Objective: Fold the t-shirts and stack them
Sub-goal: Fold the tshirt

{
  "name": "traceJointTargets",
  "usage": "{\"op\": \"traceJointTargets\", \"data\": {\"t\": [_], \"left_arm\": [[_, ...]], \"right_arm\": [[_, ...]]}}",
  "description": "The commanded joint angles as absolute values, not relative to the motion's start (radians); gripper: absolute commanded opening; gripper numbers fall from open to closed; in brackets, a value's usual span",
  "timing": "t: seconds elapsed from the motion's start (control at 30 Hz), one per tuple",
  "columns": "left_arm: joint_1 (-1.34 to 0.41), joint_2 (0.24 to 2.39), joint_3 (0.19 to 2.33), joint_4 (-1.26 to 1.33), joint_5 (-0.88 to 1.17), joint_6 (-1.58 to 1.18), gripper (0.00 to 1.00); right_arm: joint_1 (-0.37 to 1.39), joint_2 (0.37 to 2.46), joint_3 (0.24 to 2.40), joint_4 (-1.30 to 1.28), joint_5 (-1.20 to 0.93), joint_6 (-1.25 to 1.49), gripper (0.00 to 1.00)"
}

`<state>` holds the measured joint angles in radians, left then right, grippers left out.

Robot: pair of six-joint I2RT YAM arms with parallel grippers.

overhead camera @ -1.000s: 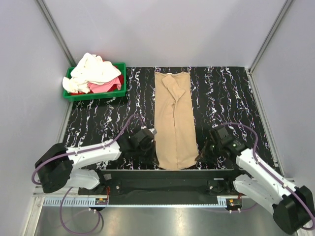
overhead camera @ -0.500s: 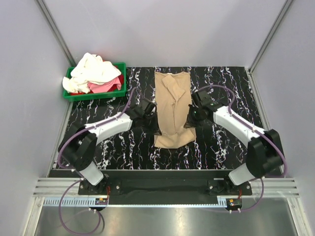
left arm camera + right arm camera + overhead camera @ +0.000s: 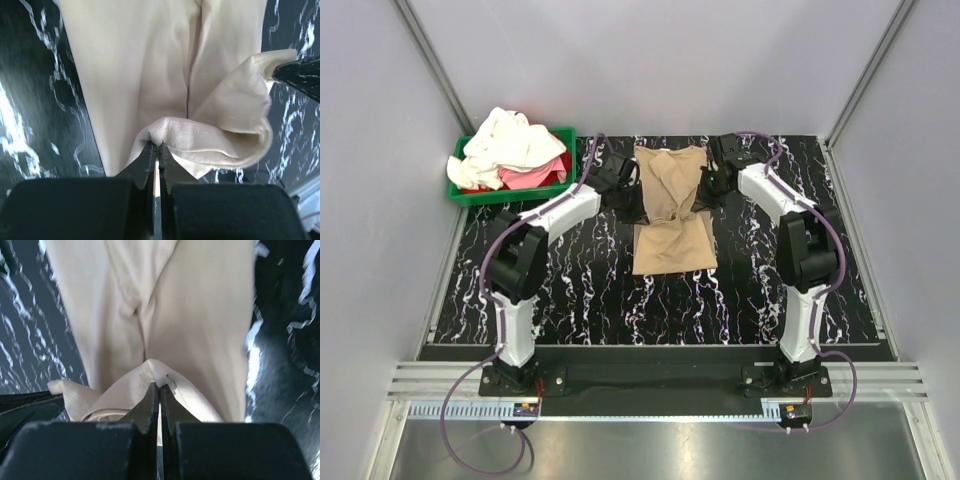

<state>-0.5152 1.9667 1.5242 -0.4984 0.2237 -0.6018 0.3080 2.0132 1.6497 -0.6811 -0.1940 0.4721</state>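
The tan t-shirt (image 3: 672,240) lies on the black marbled table (image 3: 570,290), its hem doubled back, one corner pinched tight by the left gripper (image 3: 158,150), the other by the right gripper (image 3: 160,390), while the cream-white t-shirt (image 3: 510,140) and pink-red t-shirt (image 3: 535,178) sit heaped in the green bin (image 3: 510,194) at far left

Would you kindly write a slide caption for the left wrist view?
Left gripper pinching an edge of the tan t-shirt above the marbled table.

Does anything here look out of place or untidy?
Only the cream-white shirt: it lies crumpled on the pink shirt in the green bin, spilling over its left rim. The tan shirt is mid-fold, pinched by the left gripper and right gripper.
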Motion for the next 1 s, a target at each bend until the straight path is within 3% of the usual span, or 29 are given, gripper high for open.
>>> {"op": "traceJointTargets", "data": {"t": [0.0, 0.8, 0.97], "left_arm": [[-0.488, 2.041, 1.62, -0.508, 0.236, -0.56, 0.0], [-0.362, 2.246, 1.894, -0.509, 0.37, -0.56, 0.0], [-0.345, 2.324, 1.962, -0.5, 0.388, -0.598, 0.02]], "right_arm": [[0.273, 2.081, 1.782, -0.715, -0.229, 0.433, 0.0], [0.184, 2.235, 2.023, -0.772, -0.339, 0.396, 0.0], [0.157, 2.307, 2.091, -0.77, -0.359, 0.413, 0.1]]}}
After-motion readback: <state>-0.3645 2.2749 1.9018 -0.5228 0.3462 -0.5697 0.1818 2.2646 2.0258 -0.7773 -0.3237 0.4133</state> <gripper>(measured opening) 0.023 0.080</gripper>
